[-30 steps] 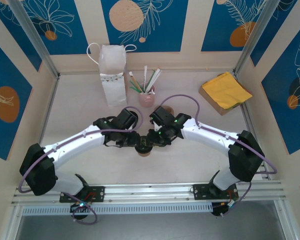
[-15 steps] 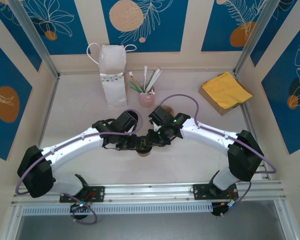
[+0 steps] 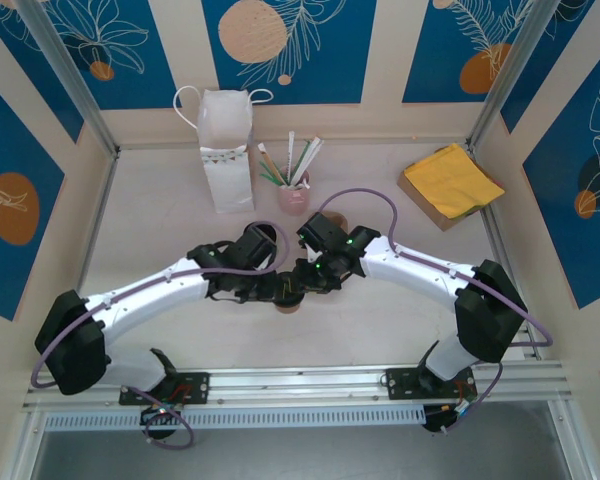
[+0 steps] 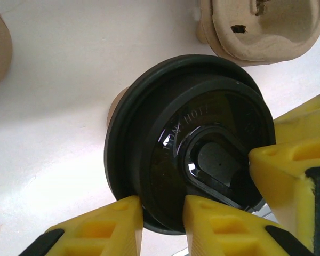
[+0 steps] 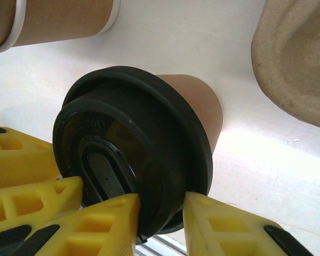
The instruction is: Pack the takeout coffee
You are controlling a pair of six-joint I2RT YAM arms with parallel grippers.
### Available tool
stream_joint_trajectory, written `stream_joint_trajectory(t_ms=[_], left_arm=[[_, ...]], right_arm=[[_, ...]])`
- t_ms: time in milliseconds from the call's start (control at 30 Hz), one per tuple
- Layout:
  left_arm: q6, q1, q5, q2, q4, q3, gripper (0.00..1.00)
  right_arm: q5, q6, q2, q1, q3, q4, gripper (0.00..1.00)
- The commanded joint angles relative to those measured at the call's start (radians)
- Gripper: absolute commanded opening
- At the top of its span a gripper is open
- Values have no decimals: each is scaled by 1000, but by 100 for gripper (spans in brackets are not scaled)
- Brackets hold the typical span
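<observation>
The takeout coffee [image 3: 292,294], a brown paper cup [image 5: 197,104] under a black lid [image 4: 197,138], stands on the table between the two arms. My left gripper [image 4: 162,205] reaches it from the left and is shut on the lid's rim, one yellow finger outside the rim and one on the lid's top. From the right, my right gripper [image 5: 161,200] is shut on the opposite edge of the same lid [image 5: 122,144]. The right gripper's fingers [image 4: 290,160] show in the left wrist view. In the top view the grippers [image 3: 278,288] [image 3: 305,282] meet over the cup.
A pulp cup carrier [image 4: 261,26] [image 5: 298,58] lies just beyond the cup. Another brown cup [image 5: 53,21] stands upright nearby. A white paper bag [image 3: 226,150], a pink cup of stirrers [image 3: 293,188] and yellow napkins on a box [image 3: 452,182] stand at the back.
My left gripper has shifted slightly and its jaws have narrowed onto the lid's rim. The right arm and the cup have stayed put.
</observation>
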Motion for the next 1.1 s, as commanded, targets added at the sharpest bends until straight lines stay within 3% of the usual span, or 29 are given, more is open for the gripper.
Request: stream_joint_trajectory(t_ms=[0,300,700,1067], left_arm=[[-9,-22,-53,68,-61,-108,25],[-8,-22,-56,93,-43,-154,23],[28,-7,-79,27,-171,95,26],[64,59,-58,64,-108,127,28]], right_arm=[[47,2,65,15,-62,-101,28],[50,1,73,20,-87,-87,28],[79,-9,49,34,-59,-113,28],[76,-6,47,44,-56,-110,28]])
